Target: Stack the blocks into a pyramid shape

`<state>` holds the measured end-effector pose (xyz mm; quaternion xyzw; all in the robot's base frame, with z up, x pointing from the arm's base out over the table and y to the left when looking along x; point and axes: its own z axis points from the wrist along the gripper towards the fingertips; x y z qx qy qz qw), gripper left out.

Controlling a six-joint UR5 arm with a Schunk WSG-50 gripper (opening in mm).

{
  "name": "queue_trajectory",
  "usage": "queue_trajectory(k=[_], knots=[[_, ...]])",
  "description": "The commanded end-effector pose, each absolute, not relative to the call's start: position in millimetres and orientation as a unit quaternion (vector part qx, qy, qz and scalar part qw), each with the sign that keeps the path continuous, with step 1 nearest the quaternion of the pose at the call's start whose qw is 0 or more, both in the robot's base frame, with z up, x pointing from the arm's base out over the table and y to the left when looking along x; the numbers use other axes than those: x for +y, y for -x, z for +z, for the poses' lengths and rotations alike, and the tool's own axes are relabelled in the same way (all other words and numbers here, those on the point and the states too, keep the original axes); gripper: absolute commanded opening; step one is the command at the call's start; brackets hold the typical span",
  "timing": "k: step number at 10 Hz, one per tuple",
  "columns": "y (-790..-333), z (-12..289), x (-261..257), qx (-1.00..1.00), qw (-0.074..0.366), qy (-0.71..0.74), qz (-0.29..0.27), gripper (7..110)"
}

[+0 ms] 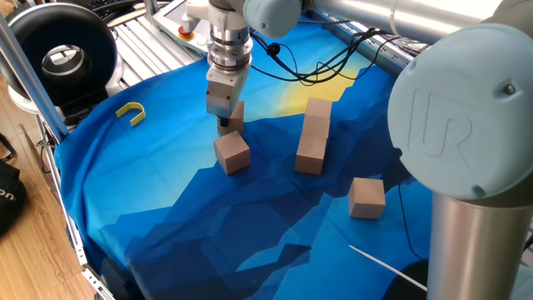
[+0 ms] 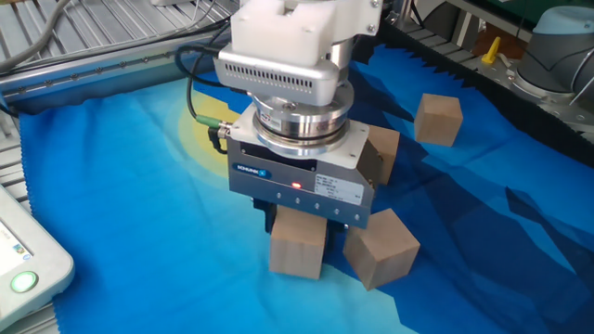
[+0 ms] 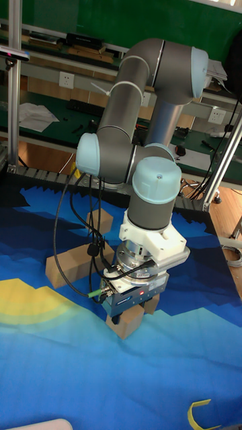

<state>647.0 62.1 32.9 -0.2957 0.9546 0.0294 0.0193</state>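
While the tool (image 2: 299, 225) grips a block (image 2: 298, 245) squarely upright, another block (image 2: 381, 247) sits just beside, turned cornerwise.

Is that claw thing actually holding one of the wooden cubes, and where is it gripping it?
Yes, it seems so: the gripper is clamped on a wooden block by its upper part, fingers on opposite side faces.

This was a robotics lab or workshop. A grey industrial arm (image 3: 134, 114) stood at a tabletop draped in a blue and yellow cloth (image 1: 166, 208), with bare cables (image 1: 325, 71) trailing over it. Aluminium framing posts (image 3: 13, 80) and a slatted metal surface (image 2: 83, 46) edged the bench, a control pendant (image 1: 179, 17) lay nearby, and wall sockets (image 3: 65, 80) lined the back.
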Motion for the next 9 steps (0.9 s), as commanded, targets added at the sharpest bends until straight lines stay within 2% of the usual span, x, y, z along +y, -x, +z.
queue_trajectory(k=[1,4,9], knots=[[-655,41,54,0.959,0.025,0.282,0.022,7],[-658,56,40,0.966,0.022,0.257,0.011,7],[-662,52,49,0.969,0.032,0.245,0.027,7]])
